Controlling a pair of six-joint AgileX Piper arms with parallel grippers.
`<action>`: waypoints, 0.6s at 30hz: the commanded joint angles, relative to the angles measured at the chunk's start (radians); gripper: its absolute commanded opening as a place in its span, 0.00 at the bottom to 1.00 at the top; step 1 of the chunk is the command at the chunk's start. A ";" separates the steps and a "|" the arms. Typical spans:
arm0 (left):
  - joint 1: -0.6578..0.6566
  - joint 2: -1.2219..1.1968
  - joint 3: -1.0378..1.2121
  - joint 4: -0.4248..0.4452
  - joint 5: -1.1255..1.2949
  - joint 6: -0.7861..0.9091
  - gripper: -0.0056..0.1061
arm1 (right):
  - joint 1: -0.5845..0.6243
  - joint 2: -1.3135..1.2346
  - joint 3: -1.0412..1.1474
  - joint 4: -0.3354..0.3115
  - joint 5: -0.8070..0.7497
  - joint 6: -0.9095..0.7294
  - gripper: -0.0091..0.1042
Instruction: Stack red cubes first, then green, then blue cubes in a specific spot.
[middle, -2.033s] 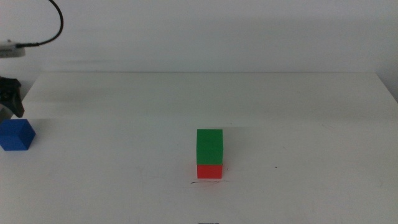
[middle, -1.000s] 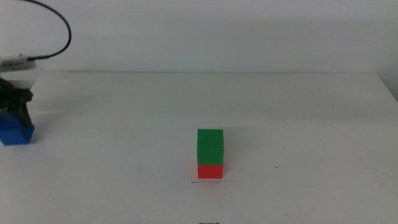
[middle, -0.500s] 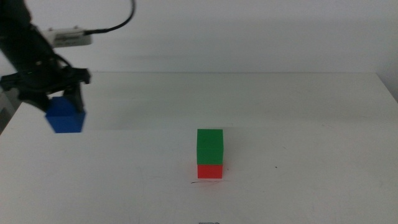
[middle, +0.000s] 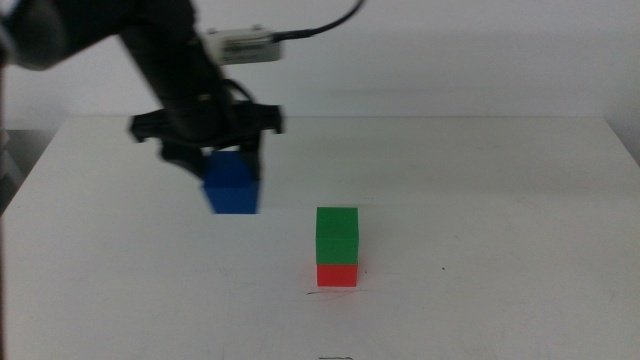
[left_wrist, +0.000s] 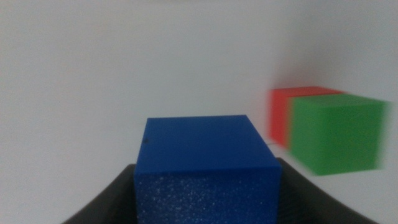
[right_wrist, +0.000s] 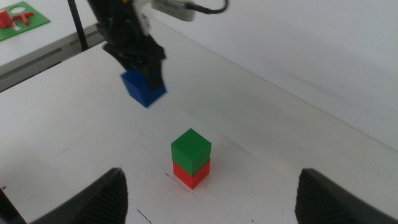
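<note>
The green cube (middle: 337, 234) sits squarely on the red cube (middle: 337, 275) near the table's middle front. My left gripper (middle: 228, 165) is shut on the blue cube (middle: 231, 187) and holds it in the air, to the left of the stack and slightly above its top. In the left wrist view the blue cube (left_wrist: 205, 165) fills the space between the jaws, with the green cube (left_wrist: 336, 134) and red cube (left_wrist: 282, 115) beyond it. The right wrist view shows the blue cube (right_wrist: 144, 89), green cube (right_wrist: 191, 148) and red cube (right_wrist: 191, 175) from above. My right gripper (right_wrist: 214, 199) is open and empty, high above the table.
The white table (middle: 500, 200) ends at a white wall behind. A thin dark line (middle: 335, 291) marks the table just in front of the red cube. A green object (right_wrist: 18, 15) lies on a separate surface beyond the table's far left edge.
My left gripper closed on the blue cube at the table's far left, lifted it, and carried it right toward the stack. The stack has not moved.
</note>
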 joint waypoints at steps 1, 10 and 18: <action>-0.057 -0.021 -0.071 -0.013 0.076 -0.048 0.33 | 0.004 0.001 -0.021 0.013 -0.071 -0.011 0.75; -0.188 0.106 -0.227 -0.011 0.076 -0.168 0.33 | 0.004 0.001 -0.021 0.013 -0.071 -0.011 0.75; -0.216 0.133 -0.249 -0.017 0.076 -0.210 0.33 | 0.004 0.001 -0.021 0.013 -0.071 -0.011 0.75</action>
